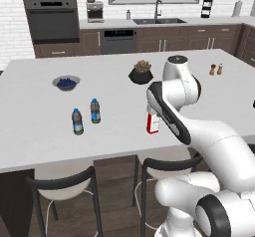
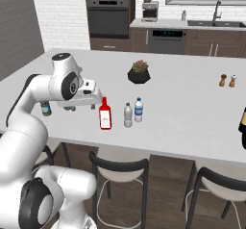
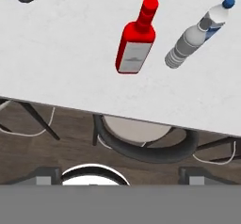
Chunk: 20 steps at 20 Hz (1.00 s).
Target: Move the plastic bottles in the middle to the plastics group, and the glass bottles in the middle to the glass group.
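Note:
A red glass bottle (image 2: 104, 115) with a white label stands near the counter's front edge, half hidden behind my arm in the left base view (image 1: 152, 124). Just right of it stand the two clear plastic bottles, one with a whitish label (image 2: 127, 115) and one with a light-blue label (image 2: 138, 110). The plastics group, two blue-labelled dark bottles (image 1: 77, 122) (image 1: 95, 111), stands further left. My gripper (image 3: 120, 175) hangs open and empty over the front edge, left of the red bottle (image 3: 135, 42). It points down, and the clear bottles (image 3: 187, 44) (image 3: 217, 14) lie beyond.
A dark potted plant (image 1: 142, 73) and a bowl of blue fruit (image 1: 66, 83) sit mid-counter, with two shakers (image 1: 215, 69) far right. A dark bottle (image 2: 243, 127) is cut off at the right edge. Black stools (image 2: 117, 168) stand below the counter edge.

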Available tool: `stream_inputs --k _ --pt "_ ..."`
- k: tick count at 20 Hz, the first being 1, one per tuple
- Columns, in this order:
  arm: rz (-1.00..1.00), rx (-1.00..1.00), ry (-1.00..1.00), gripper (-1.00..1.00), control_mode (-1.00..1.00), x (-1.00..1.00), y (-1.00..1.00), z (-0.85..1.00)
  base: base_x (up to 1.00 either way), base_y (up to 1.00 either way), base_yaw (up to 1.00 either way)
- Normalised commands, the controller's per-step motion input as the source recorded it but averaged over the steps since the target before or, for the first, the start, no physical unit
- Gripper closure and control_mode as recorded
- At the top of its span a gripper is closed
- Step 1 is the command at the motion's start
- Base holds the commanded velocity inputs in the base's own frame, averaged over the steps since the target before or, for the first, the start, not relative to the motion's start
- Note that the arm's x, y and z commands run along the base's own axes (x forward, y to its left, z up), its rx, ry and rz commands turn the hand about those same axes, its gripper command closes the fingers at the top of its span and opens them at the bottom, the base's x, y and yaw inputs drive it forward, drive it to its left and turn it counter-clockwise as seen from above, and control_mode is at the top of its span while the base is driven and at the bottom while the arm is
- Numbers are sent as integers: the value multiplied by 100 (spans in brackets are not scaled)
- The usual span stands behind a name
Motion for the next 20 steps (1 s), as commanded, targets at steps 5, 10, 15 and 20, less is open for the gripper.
stream_inputs --k 5,10,15,20 --pt "0 0 -8 -100 -100 56 -3 0 0 0 0" --pt "0 1 0 -100 -100 49 -3 5 0 0 0" --pt "2 0 0 -100 -100 29 -13 0 0 0 0" --pt "4 0 0 -100 -100 15 -7 -2 0 0 0"
